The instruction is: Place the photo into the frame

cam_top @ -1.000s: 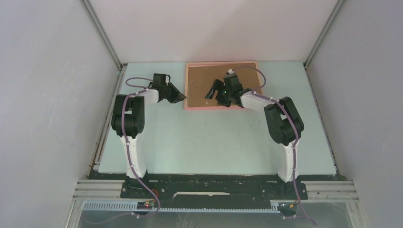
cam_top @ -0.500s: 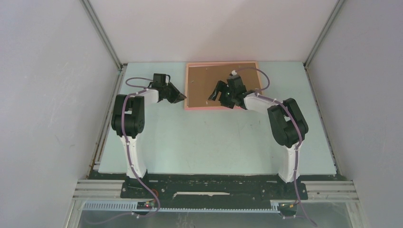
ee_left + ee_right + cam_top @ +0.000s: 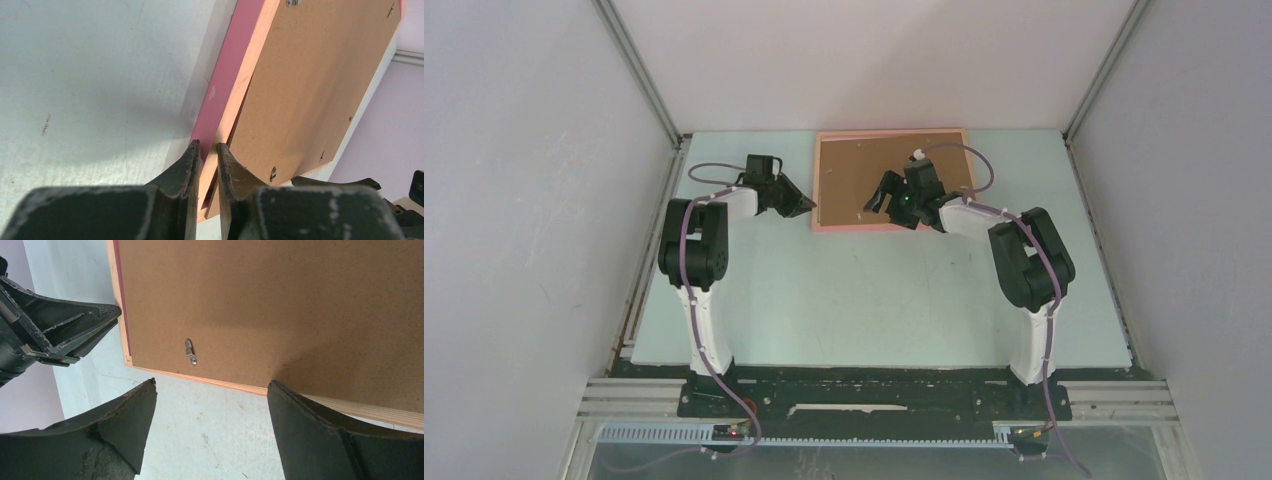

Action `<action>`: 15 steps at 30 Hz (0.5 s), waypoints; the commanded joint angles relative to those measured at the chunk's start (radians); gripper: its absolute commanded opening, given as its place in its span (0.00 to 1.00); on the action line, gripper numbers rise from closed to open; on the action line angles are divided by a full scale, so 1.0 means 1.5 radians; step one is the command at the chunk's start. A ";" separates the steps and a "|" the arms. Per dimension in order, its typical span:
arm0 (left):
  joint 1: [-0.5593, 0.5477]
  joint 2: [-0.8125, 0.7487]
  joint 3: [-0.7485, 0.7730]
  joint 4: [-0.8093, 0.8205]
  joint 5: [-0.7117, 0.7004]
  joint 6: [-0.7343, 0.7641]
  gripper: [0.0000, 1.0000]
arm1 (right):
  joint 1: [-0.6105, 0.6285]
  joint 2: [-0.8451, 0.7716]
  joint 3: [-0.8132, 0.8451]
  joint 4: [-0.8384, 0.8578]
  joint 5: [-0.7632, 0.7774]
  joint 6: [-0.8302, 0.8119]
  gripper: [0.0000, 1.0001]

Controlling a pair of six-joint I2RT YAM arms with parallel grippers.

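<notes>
The pale green-grey table (image 3: pixel 874 300) fills the floor of a plain booth: a white back wall (image 3: pixel 874 60), grey side walls (image 3: pixel 524 200) and slanted metal corner rails (image 3: pixel 639 75) close it in. The tabletop shows faint scuffs and a small rusty mark in the left wrist view. The frame (image 3: pixel 844 227) lies flat and face down at the far edge of the table, close to the back wall and a little right of centre. Its salmon-pink border surrounds the brown backing board (image 3: pixel 849 175) that fills its back. A small metal turn clip (image 3: pixel 190 352) sits on the board near the near-left corner, and a few more dot its edges. The left gripper (image 3: pixel 809 208) reaches in from the left at table level. Its fingers (image 3: pixel 192 160) are pinched together on the frame's left rail close to the near-left corner, with the pink outer face (image 3: pixel 220 95) on one side and the board's edge on the other. The right gripper (image 3: pixel 879 200) hangs above the near part of the board with its jaws spread wide, holding nothing. In its own view the fingers (image 3: pixel 135 415) straddle the frame's pale wooden near edge (image 3: pixel 240 387), and bare table (image 3: pixel 210 440) shows below.
</notes>
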 commanded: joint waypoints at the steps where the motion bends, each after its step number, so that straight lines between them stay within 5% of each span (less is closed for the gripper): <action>1: 0.005 0.018 0.016 -0.034 -0.017 0.011 0.18 | 0.003 -0.021 -0.018 -0.018 0.019 -0.005 0.89; 15: 0.006 0.019 0.016 -0.035 -0.015 0.011 0.18 | -0.007 -0.027 -0.045 -0.008 0.017 0.000 0.89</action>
